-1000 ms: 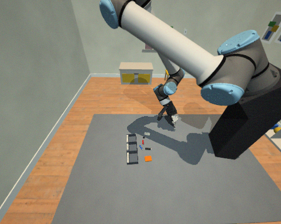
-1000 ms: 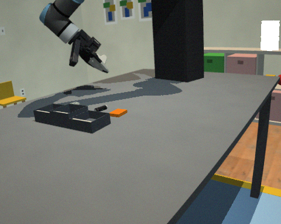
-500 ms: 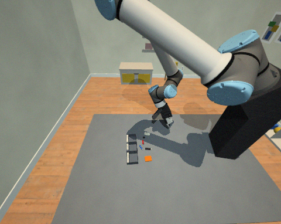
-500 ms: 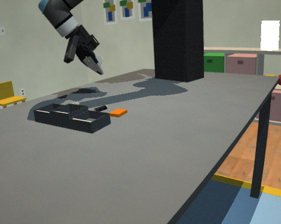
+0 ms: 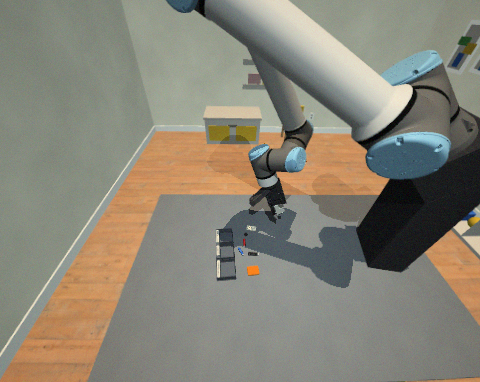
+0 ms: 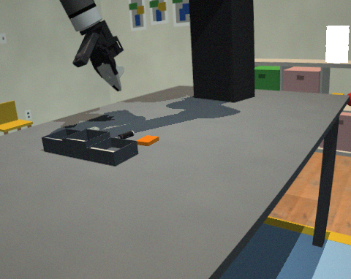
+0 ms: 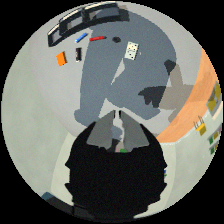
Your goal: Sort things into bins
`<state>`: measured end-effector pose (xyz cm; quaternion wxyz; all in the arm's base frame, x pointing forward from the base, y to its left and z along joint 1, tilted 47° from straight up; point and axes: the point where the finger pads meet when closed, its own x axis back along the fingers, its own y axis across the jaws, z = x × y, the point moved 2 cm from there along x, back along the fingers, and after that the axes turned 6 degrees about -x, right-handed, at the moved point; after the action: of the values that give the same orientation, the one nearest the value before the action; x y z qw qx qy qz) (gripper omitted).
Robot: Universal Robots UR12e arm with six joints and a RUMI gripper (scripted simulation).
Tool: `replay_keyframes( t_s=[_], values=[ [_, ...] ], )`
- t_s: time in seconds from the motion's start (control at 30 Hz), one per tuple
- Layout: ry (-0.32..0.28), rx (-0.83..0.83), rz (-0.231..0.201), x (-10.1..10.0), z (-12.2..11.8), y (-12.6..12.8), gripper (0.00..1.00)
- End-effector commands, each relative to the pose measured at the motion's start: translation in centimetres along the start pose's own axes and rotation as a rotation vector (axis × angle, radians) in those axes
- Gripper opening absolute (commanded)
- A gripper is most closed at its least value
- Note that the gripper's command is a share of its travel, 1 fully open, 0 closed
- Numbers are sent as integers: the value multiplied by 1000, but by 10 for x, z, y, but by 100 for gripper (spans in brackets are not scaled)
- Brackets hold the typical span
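Filling most of the top view is a big grey worktop (image 5: 296, 325), and it stands on a wooden floor (image 5: 111, 210) in a room with pale green walls. A small cabinet (image 5: 232, 114) with yellow doors sits by the far wall, and a yellow chair (image 6: 6, 118) stands near the wall in the exterior view. The robot arm (image 5: 306, 55) reaches out from a tall black pedestal (image 5: 426, 220). It throws a dark shadow across the worktop.

The gripper (image 6: 112, 78) hangs high above the worktop, well apart from everything on it. Its jaws are closed almost all the way and hold nothing.

Three dark bins (image 5: 225, 253) sit in a row, touching each other. Their labels are too small to read. Just beside them lies an orange block (image 5: 253, 270), and near that a small black tube (image 5: 252, 254). A white card with dots (image 7: 131, 50) lies in the arm's shadow. A tiny red thing (image 7: 96, 38), a tiny blue thing (image 7: 80, 37) and a small black dot (image 7: 116, 39) lie near the bins, but they are too small to make out. In the exterior view the bins hide most of these little things.
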<state>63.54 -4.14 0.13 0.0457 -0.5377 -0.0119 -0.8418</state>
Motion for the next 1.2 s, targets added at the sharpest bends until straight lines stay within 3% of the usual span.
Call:
replay_keyframes(
  t_s=[0.0,0.07,0.13,0.33,0.4,0.5,0.57,0.63,0.83,0.9,1.03,1.17],
  values=[
    [34,4,-25,16,17,-18,4],
    [34,4,-25,16,17,-18,4],
    [112,9,-61,26,24,-29,4],
    [112,9,-61,40,36,-43,4],
    [196,9,-87,50,42,-54,4],
    [196,9,-87,66,53,-70,4],
    [196,9,-87,66,53,-70,4],
    [285,6,-104,77,58,-81,4],
    [285,6,-104,96,68,-99,4],
    [378,-2,-111,107,71,-110,4],
    [378,-1,-111,128,79,-128,4],
    [378,-1,-111,128,79,-128,4]
  ],
)
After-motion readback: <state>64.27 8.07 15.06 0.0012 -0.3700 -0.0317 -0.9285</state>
